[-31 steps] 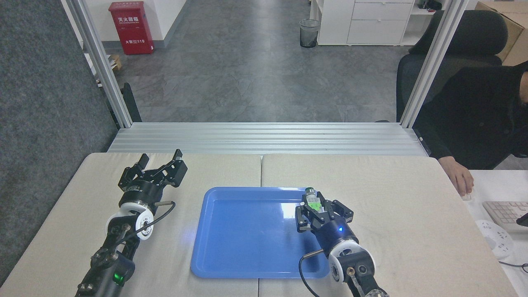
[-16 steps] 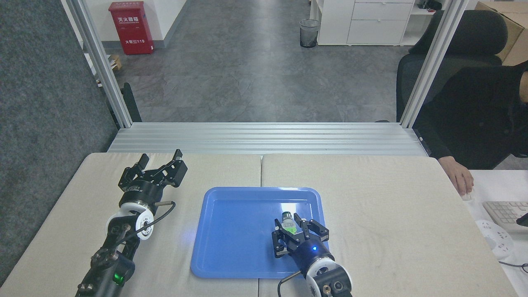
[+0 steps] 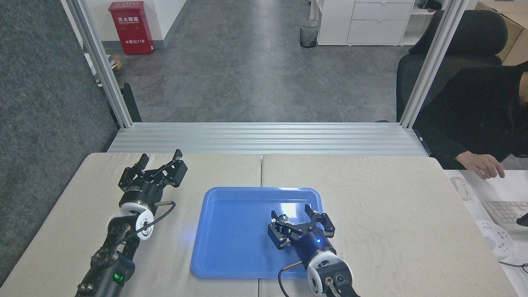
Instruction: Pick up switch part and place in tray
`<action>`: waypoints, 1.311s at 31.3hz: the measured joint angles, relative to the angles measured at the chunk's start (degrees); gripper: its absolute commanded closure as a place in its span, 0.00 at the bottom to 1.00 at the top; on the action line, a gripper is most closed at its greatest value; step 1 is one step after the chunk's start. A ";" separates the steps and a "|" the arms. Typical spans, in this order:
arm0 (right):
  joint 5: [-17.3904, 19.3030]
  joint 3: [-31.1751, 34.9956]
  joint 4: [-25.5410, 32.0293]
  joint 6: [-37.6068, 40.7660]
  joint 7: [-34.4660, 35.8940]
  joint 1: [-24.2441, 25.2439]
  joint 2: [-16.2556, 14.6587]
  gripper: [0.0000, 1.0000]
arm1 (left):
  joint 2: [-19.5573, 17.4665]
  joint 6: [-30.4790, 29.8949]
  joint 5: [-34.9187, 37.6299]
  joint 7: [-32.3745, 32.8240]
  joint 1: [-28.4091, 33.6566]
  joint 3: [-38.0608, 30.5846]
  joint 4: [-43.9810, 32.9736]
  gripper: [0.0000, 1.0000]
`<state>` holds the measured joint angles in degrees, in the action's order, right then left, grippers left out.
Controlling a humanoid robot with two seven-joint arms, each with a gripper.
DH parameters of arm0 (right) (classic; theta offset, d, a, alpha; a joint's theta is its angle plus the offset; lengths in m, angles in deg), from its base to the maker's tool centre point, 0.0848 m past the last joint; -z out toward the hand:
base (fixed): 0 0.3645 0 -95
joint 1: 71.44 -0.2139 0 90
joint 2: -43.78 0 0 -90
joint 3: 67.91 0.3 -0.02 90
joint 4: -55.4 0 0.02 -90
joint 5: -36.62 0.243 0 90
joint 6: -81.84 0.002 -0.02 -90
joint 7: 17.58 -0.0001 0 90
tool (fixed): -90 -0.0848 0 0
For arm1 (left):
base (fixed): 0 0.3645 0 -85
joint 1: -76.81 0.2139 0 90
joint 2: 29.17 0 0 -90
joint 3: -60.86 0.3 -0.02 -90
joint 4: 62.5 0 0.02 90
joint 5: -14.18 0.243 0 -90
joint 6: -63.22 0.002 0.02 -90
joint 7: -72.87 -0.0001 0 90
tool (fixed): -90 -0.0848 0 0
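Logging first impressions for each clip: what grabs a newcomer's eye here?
The glossy blue tray at the table's centre stands out most. Over its right half the right pincer stands spread open, the small switch part just visible between its fingers. The left pincer waits open, left of the tray.

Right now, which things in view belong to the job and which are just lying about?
Part of the job:
- switch part, between the open fingers of the right hand
- blue tray

Just there:
- left hand, open and empty over the table
- keyboard
- seated person's hand
- red cabinet
- bin
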<state>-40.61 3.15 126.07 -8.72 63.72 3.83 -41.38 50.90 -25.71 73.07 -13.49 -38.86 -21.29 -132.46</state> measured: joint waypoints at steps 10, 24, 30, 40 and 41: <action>6.32 7.97 0.67 9.61 0.12 -2.12 -6.32 0.01 | 0.00 0.00 0.00 0.00 0.00 0.02 0.00 0.00; 9.76 16.04 0.91 9.79 0.18 -0.24 -14.75 0.01 | 0.00 0.00 0.00 0.00 0.00 0.00 0.00 0.00; 10.34 18.30 1.07 9.49 0.09 0.18 -16.70 0.01 | 0.00 0.00 0.00 0.00 0.00 -0.01 0.00 0.00; 10.87 20.72 1.50 9.38 -0.15 0.63 -18.60 0.01 | 0.00 0.00 0.00 0.00 0.00 0.00 0.00 0.00; 10.89 20.90 1.55 9.38 -0.15 0.67 -18.73 0.01 | 0.00 0.00 0.00 0.00 0.00 0.01 0.00 0.00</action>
<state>-29.72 24.05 127.62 0.66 63.58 4.50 -60.12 50.90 -25.71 73.07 -13.49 -38.86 -21.29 -132.46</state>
